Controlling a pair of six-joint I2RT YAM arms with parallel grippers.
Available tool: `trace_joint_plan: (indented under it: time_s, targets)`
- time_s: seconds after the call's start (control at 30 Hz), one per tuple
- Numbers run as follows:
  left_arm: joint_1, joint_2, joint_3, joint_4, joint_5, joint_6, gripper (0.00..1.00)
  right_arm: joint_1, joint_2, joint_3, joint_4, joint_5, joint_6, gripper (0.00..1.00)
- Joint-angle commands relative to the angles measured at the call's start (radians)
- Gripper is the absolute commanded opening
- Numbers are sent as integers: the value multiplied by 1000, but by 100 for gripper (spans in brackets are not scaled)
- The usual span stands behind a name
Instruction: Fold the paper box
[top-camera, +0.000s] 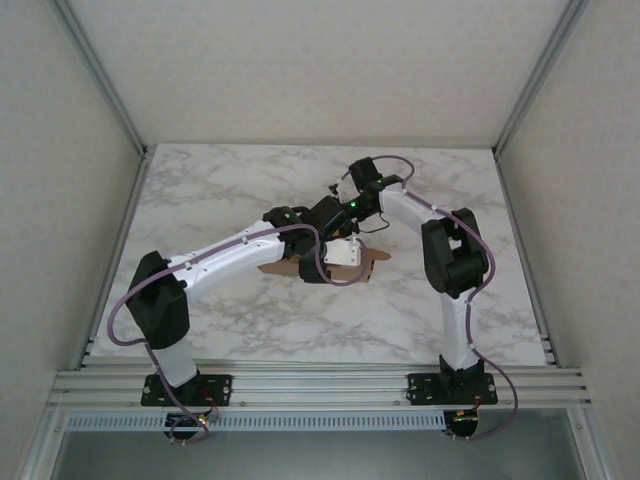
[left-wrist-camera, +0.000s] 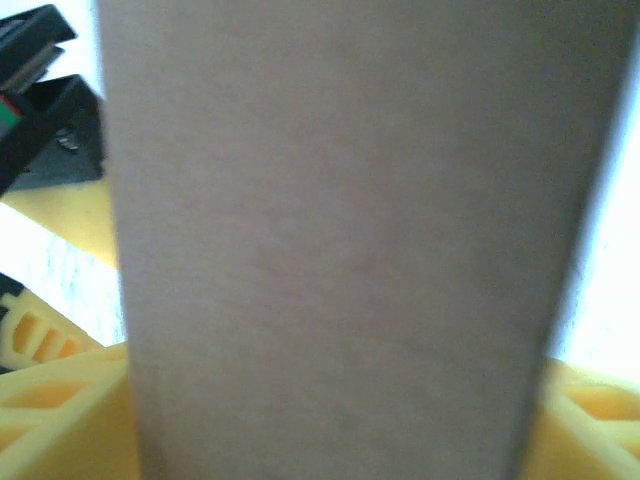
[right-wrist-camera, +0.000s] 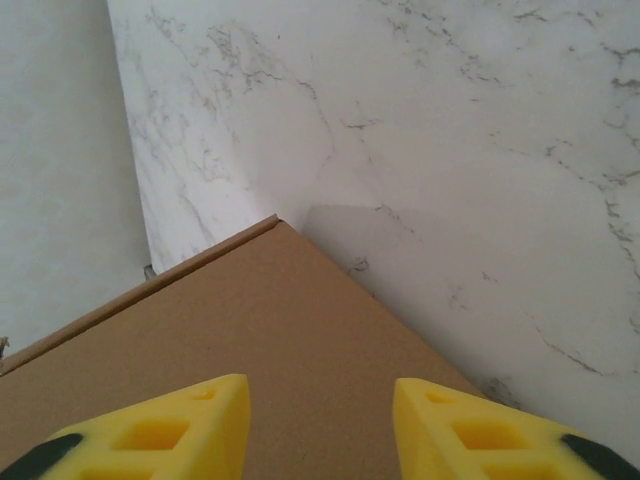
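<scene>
At mid-table lies one paper box (top-camera: 376, 264), both jaws parted: left gripper (left-wrist-camera: 325, 410) straddling it, right gripper (right-wrist-camera: 320, 392) empty.

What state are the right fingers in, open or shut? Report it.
Open. The right fingers stand apart over the brown box, and bare cardboard shows through the gap, nothing pinched.

The plain brown cardboard paper box (left-wrist-camera: 330, 240) stands between the left claw's (left-wrist-camera: 320, 430) two yellow foam fingers (left-wrist-camera: 50, 400), one finger on each side of it. A black arm part (left-wrist-camera: 40, 110) sits beyond, up and left of that claw. The box also lies under the right claw (right-wrist-camera: 320, 410), its corner pointing ahead of the parted fingertips. The white marble table (right-wrist-camera: 480, 150) spreads ahead and right of this claw, and a pale wall (right-wrist-camera: 50, 150) stands to its left.
</scene>
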Motion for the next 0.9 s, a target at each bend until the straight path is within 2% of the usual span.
trace_joint_plan:
  time_s: [0.0, 0.13, 0.17, 0.27, 0.4, 0.6, 0.87]
  targets:
    - [6, -8, 8, 44, -24, -1, 82, -4, 22, 9, 16, -55, -8, 47]
    - [6, -36, 8, 74, -37, 11, 93, -10, 19, 13, 18, -43, -10, 55]
    - [7, -43, 8, 79, -42, 15, 99, -10, 18, 14, 18, -39, -13, 57]
    - [7, -67, 5, 96, -45, 19, 100, -14, 10, 25, 12, -14, -10, 65]
    - [6, -99, -14, 140, -47, 11, 100, -13, 11, 44, 3, -5, -9, 70]
    - [4, -168, -49, 198, -54, -24, 100, -14, -6, 41, 1, 14, -15, 72]
    - [3, -296, -113, 266, -5, -40, 100, -10, -15, 64, -14, 19, -34, 71]
